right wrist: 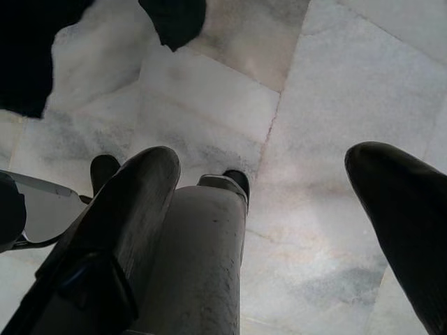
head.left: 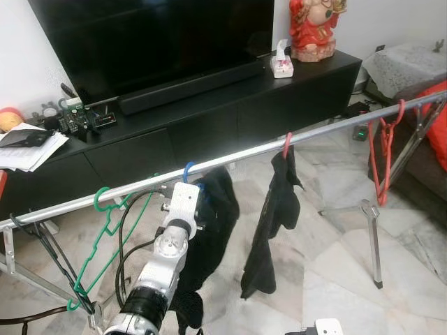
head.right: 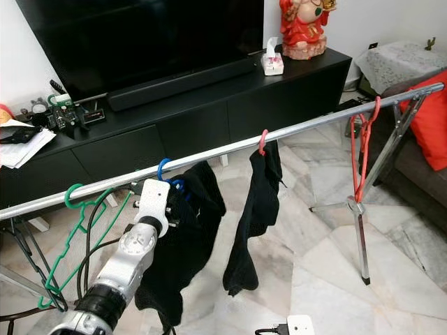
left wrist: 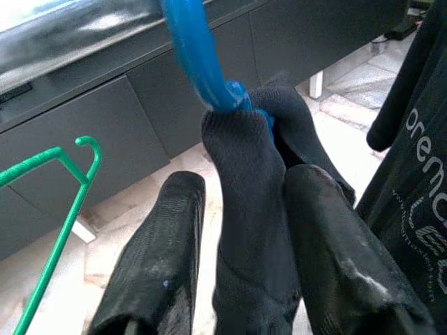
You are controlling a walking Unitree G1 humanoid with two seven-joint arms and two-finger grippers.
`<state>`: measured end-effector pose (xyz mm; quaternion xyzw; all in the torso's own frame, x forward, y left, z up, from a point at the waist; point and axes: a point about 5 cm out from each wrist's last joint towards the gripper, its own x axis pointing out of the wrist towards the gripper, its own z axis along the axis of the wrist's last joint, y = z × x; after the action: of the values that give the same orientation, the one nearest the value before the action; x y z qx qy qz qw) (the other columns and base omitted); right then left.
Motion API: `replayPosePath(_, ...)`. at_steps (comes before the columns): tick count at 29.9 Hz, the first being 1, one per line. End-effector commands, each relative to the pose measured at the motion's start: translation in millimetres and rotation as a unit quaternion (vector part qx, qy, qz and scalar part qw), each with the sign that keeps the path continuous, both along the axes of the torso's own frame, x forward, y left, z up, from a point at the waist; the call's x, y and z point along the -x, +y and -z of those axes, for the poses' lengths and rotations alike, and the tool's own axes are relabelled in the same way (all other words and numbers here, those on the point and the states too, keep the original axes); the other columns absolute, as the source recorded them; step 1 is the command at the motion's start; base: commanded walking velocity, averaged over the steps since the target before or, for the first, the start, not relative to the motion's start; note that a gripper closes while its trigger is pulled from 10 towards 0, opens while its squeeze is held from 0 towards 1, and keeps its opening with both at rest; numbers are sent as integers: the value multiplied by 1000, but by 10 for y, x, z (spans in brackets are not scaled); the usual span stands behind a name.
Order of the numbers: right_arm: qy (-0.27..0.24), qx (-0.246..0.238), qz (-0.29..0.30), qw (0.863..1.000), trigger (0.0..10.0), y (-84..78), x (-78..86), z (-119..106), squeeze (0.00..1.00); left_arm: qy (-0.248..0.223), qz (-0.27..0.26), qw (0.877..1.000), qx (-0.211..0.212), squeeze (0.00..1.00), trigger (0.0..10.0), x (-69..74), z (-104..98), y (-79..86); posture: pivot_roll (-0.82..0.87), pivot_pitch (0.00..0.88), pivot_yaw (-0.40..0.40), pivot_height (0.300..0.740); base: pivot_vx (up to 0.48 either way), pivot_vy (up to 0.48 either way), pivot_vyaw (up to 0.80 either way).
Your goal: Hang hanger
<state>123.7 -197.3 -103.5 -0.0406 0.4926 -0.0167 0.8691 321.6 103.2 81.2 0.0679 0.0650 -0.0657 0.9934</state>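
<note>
Left gripper (left wrist: 241,202) at the rail (head.left: 314,132): jaws open around black garment (left wrist: 248,230) under blue hanger (left wrist: 199,59). Right gripper (right wrist: 262,209) hangs low, jaws wide apart, holding nothing.

Only lettering I can make out is some pale print on the dark garment (left wrist: 412,174) in my left wrist view, cut off, looks like "prem" something, can't read the rest.

Black TV (head.left: 150,35) on dark cabinet (head.left: 279,98), red figurine (head.left: 314,24), tissue box (head.left: 281,64), papers (head.left: 28,150), possibly marble floor (head.left: 328,279).
</note>
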Motion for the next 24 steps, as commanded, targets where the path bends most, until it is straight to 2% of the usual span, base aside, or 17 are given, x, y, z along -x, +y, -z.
replayPosePath(1,43,-10,0,999,10000,58,221,80,0,-14,2,1000,-5,1000,10000,17,-62,60,-176,0,117,740,0,0,0)
replayPosePath(4,44,-9,0,999,10000,57,223,80,0,-23,13,1000,-7,1000,10000,67,-95,85,-174,0,117,740,0,0,0)
replayPosePath(8,44,-9,-2,999,10000,54,228,81,0,-57,38,998,-2,1000,10000,216,-197,139,-170,0,116,740,0,0,0)
replayPosePath(9,45,-8,-2,999,10000,51,231,81,0,-67,41,997,-6,1000,10000,296,-228,181,-169,0,116,740,0,0,0)
replayPosePath(12,46,-8,-3,999,10000,47,234,81,0,-73,46,996,-8,1000,10000,387,-252,210,-168,0,116,740,0,0,0)
replayPosePath(13,46,-8,-4,999,10000,46,235,82,0,-74,47,996,-9,706,10000,407,-254,216,-168,0,115,740,0,0,0)
replayPosePath(14,46,-8,-4,999,10000,45,237,82,0,-74,46,996,-11,0,10000,424,-255,222,-167,0,115,740,0,0,0)
replayPosePath(24,47,-7,-7,999,10000,43,243,83,0,-66,38,997,-20,0,10000,499,-260,233,-165,0,112,740,0,0,0)
